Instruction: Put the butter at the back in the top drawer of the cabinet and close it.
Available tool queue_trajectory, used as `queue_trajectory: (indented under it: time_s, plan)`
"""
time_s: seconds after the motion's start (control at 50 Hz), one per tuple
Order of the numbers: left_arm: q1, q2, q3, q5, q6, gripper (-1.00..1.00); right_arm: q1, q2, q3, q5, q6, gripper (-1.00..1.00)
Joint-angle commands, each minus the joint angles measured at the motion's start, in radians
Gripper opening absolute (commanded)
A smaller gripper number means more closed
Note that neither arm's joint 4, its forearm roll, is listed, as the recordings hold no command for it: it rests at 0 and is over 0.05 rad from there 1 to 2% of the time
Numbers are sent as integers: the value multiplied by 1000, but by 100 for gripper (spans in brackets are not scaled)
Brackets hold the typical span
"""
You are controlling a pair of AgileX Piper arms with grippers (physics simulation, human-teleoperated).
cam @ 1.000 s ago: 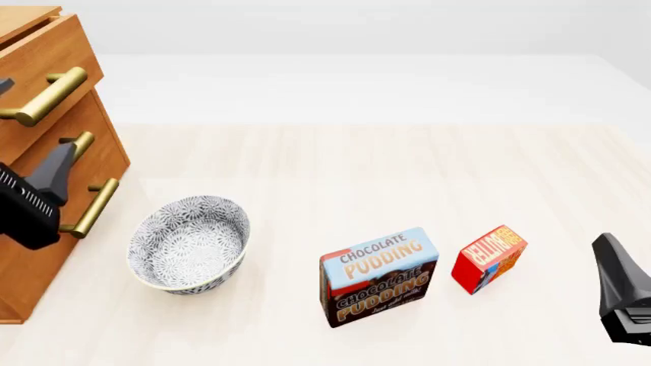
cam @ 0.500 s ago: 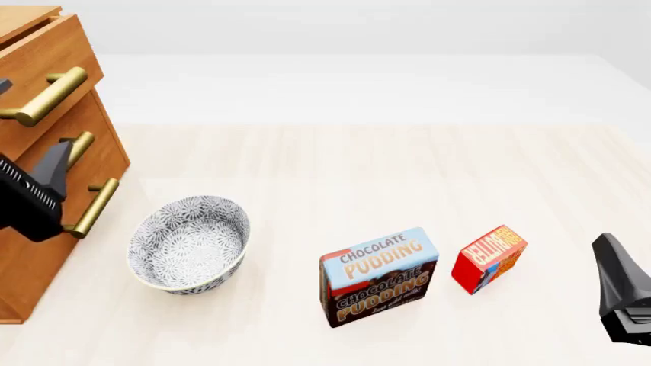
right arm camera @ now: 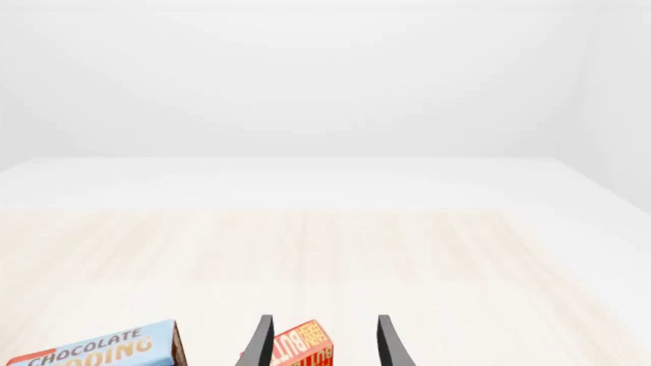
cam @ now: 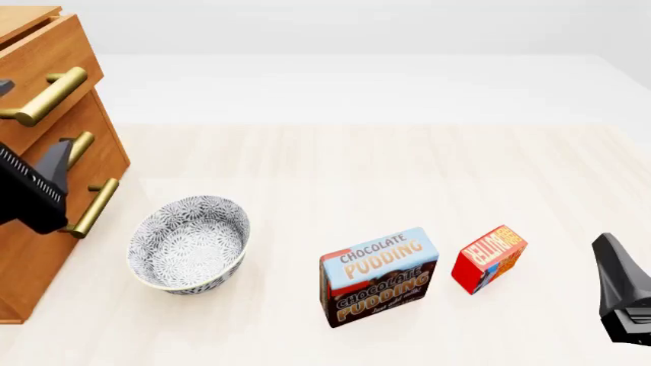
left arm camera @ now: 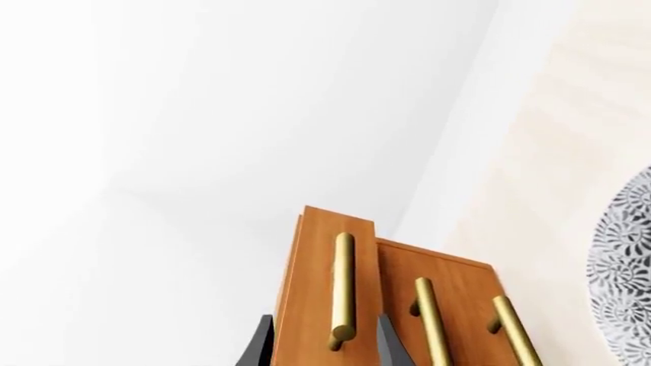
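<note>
Butter (cam: 489, 258) on table, front-right, just right of pudding box (cam: 380, 276), well apart from cabinet (cam: 46, 164). Prob. light, stiff carton w/ slick print; best pinched across narrow flat faces. Right gripper (right arm camera: 322, 345) spread, empty, off to the right of it; left gripper (left arm camera: 323, 347) spread astride top drawer (left arm camera: 325, 297) handle.

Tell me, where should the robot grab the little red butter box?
Probably across its two long sides, coming from above. The butter lies on the table, apart from the pudding box, and the right gripper, fingers apart, is still off to the right of it.

Pale wood table (cam: 336, 168) before plain white walls, evenly lit.
</note>
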State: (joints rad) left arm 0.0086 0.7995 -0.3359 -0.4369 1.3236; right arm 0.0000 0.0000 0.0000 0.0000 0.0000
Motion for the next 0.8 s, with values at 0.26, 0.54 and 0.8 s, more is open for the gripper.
queue_trajectory:
  time_s: [0.26,0.54,0.8]
  plan:
    - [20,61,-12,-40,-4,100,0,0,0,0,0,100]
    - [34,95,-15,-67,-2,100,0,0,0,0,0,100]
    - [54,125,-14,-89,0,100,0,0,0,0,0,100]
